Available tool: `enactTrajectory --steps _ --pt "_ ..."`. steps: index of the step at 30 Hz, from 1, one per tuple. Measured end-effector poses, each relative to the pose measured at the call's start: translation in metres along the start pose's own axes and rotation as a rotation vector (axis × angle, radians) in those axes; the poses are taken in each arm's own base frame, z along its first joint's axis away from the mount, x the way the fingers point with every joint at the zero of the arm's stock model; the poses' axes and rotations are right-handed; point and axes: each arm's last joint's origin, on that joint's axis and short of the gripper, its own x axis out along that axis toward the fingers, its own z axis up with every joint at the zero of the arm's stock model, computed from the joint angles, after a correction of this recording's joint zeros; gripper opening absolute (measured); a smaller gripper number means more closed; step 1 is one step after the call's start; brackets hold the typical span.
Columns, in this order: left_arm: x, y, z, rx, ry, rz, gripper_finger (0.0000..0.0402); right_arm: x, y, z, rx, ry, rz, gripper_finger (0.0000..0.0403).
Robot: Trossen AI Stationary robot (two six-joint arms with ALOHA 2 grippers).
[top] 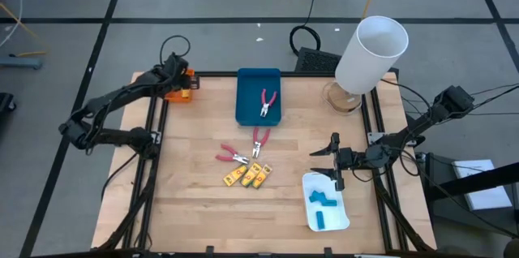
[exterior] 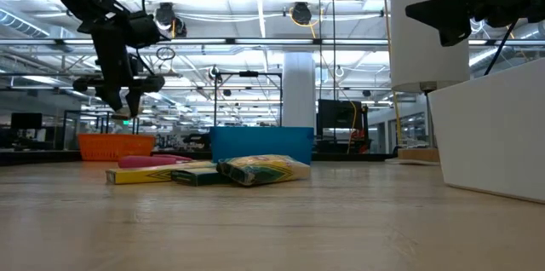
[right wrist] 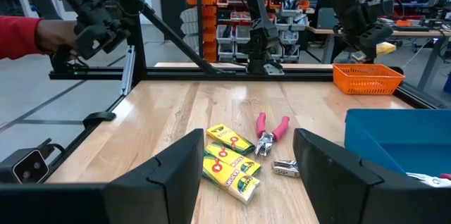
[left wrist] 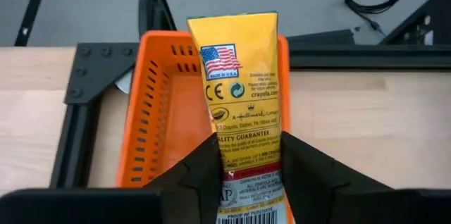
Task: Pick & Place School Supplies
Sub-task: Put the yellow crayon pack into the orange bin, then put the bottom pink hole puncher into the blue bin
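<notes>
Left gripper (left wrist: 246,175) grips crayon box (left wrist: 239,90) above orange tray (left wrist: 151,104)

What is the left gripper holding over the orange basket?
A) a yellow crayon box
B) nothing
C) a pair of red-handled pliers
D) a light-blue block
A: the left wrist view shows the left gripper clamped on a yellow crayon box above the orange basket.

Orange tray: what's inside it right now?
The orange tray looks bare where visible. The left fingers hold a yellow crayon box above it, which covers the middle of the floor.
</notes>
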Motion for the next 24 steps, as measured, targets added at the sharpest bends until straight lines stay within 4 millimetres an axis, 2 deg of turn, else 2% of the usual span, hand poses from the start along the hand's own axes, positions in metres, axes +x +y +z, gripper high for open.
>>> enactTrajectory --steps 4,12,16,24 --pt "0.0 -0.002 0.0 -0.002 -0.003 0.0 0.0162 0.0 0.0 0.0 0.001 0.0 0.0 0.021" --pt "0.0 -0.001 0.0 -0.005 -0.004 0.004 0.0258 0.0 0.0 0.0 0.001 -0.001 0.0 0.021" --pt "0.0 -0.001 -0.001 0.011 0.003 -0.004 0.0289 0.0 0.0 0.0 0.001 0.0 0.0 0.021" --pt "-0.017 -0.015 -0.004 0.117 0.074 -0.349 0.0301 0.0 0.0 0.0 0.001 -0.001 0.0 0.021"
